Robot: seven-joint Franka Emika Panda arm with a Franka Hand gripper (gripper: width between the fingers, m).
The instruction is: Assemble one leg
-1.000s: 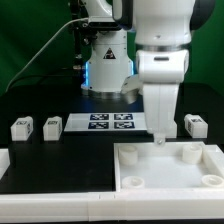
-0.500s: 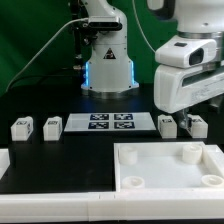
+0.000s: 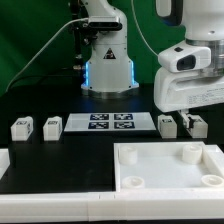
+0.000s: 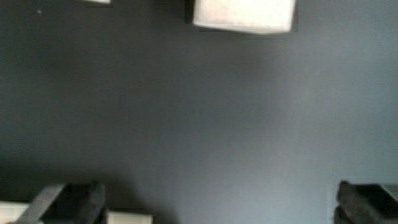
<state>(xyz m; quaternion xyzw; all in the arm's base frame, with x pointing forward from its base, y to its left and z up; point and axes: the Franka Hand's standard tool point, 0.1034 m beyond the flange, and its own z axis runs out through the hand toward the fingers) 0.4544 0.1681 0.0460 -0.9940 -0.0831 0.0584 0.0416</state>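
Starting from the exterior view's left, we see the first leg (image 3: 20,128) and the second leg (image 3: 52,126) lying on their sides near each other on the black table (image 3: 60,150), tags facing the camera, well away from the arm. We read them as parked stock, waiting their turn.

Next comes the marker board (image 3: 110,122), lying flat.

Just beyond it lie the third leg (image 3: 168,125) and the fourth leg (image 3: 196,125), near each other with a gap between them. The arm's wrist (image 3: 188,85) hangs right above this pair, so we judge one of them to be the target, though we cannot tell which.

In the wrist view the gripper (image 4: 217,192) has its fingers (image 4: 71,200) spread wide with only bare table between them: it holds nothing. A white block (image 4: 244,13), probably a leg, sits ahead of the fingers, not between them.

In front, the tray-like piece (image 3: 165,178) lies sockets up, ready to receive a leg.
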